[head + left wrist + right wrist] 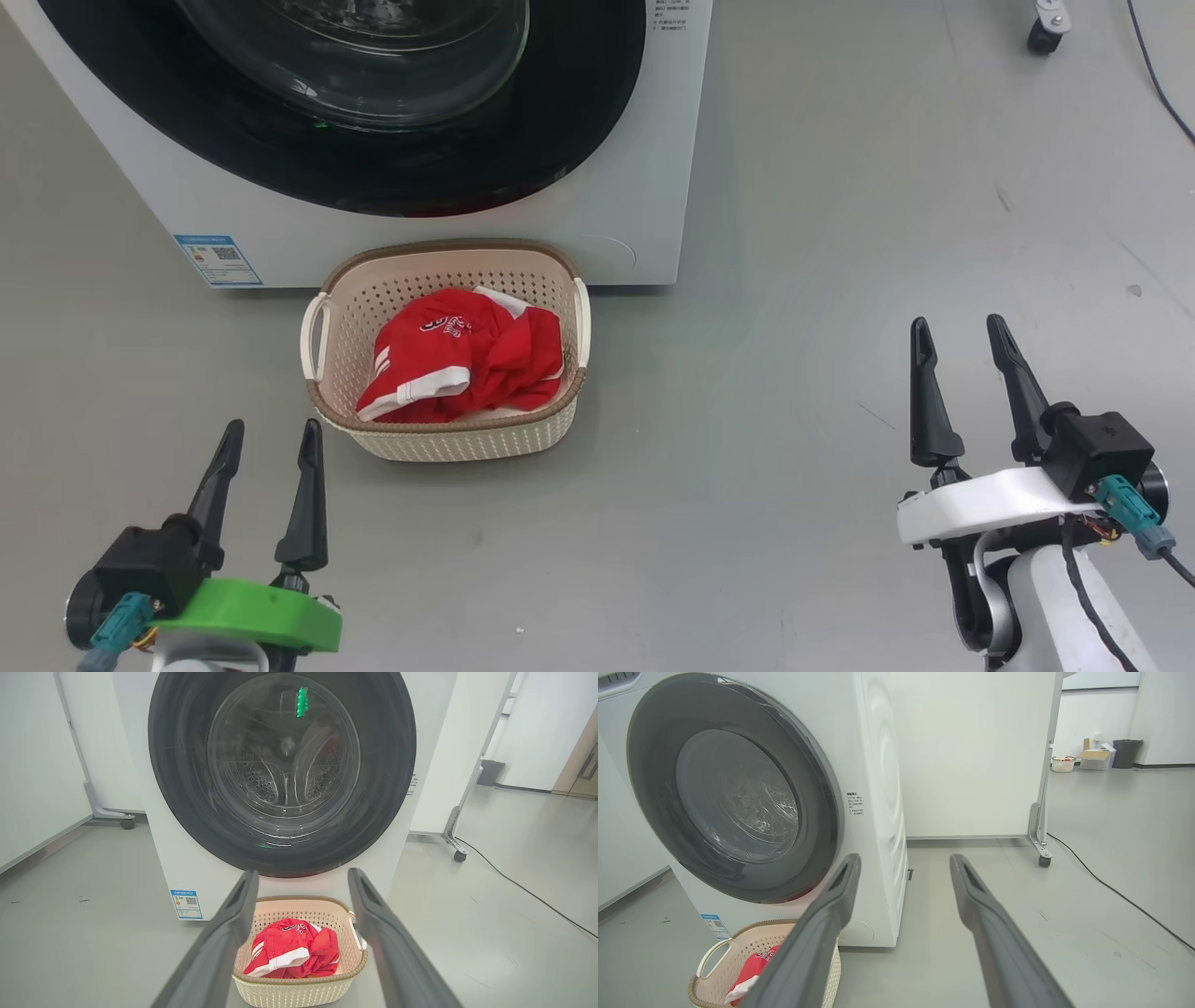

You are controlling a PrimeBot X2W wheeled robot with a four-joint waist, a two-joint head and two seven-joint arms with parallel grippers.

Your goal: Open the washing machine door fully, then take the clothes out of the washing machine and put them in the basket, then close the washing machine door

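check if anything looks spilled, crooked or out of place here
Nothing stands out. The washing machine door sits shut, the basket stands upright on the floor before the washing machine, and the clothes lie bunched inside its rim, none spilled over.

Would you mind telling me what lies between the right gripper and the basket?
Bare grey floor; the head view shows nothing standing between the right gripper and the basket.

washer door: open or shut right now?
Shut: the washing machine door lies flush on the washing machine front, no gap at its rim in either wrist view.
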